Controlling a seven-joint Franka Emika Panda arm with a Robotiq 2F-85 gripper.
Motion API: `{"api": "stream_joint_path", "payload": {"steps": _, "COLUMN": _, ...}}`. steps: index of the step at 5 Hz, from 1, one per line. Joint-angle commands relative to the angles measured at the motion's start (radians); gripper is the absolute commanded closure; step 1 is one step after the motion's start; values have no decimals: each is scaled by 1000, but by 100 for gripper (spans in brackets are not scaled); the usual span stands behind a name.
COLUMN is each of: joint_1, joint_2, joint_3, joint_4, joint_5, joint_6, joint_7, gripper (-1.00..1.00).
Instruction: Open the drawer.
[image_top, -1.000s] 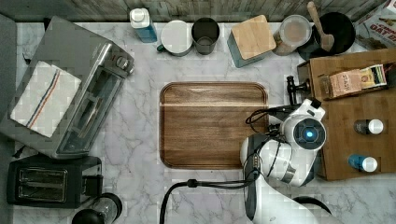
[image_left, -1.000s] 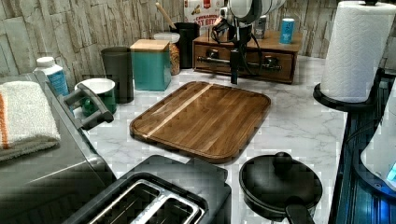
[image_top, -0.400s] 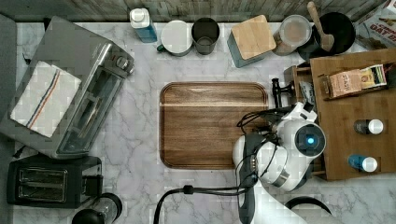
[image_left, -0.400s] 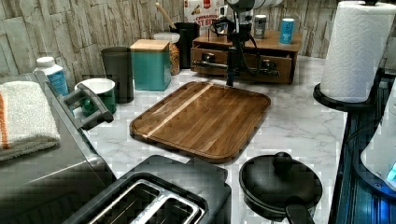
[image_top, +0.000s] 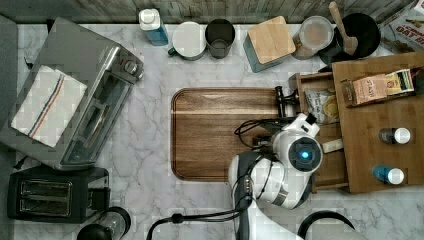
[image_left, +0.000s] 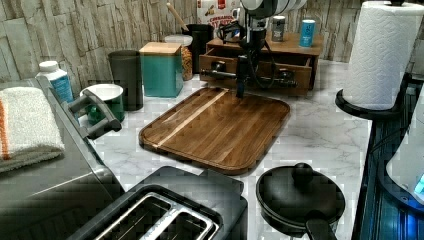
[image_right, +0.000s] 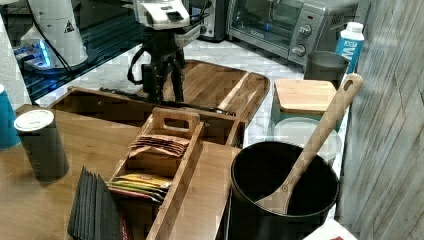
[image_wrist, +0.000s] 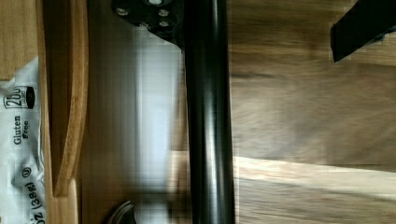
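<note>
The drawer (image_top: 331, 172) stands pulled out from under the flat wooden cabinet top (image_top: 365, 150), toward the top view's left. A snack bag (image_top: 322, 105) lies inside it. Its long black bar handle (image_wrist: 208, 121) runs across the drawer front (image_left: 260, 67). My gripper (image_left: 241, 80) points straight down over the handle, open, with the bar between its fingers (image_right: 151, 80). In the wrist view one dark finger (image_wrist: 364, 28) shows well clear of the bar. From above, the white wrist (image_top: 300, 150) hides the fingertips.
A dark rounded wooden tray (image_top: 220, 132) lies right in front of the drawer. A toaster oven (image_top: 85, 100), toaster (image_top: 50, 192), canisters (image_top: 270, 42) and a black pot (image_top: 357, 32) ring the counter. On the cabinet top stand bottles (image_top: 395, 135) and a tea caddy (image_right: 160, 155). A paper towel roll (image_left: 382, 50) stands nearby.
The drawer has slid out from under the cabinet top toward the tray, showing the snack bag. My gripper moved with the handle, to the top view's left.
</note>
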Motion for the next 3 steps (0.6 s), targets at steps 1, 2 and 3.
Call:
{"api": "stream_joint_path", "payload": {"steps": 1, "joint_1": 228, "joint_2": -89, "joint_3": 133, "joint_4": -130, "joint_5": -90, "joint_6": 10, "joint_7": 200, "gripper": -100}}
{"api": "stream_joint_path", "payload": {"steps": 2, "joint_1": 249, "joint_2": -103, "joint_3": 136, "joint_4": -123, "joint_5": -87, "joint_6": -35, "joint_7": 234, "gripper": -100}}
{"api": "stream_joint_path", "payload": {"steps": 3, "joint_1": 249, "joint_2": -104, "joint_3": 143, "joint_4": -120, "joint_5": -56, "joint_6": -35, "joint_7": 215, "gripper": -100}}
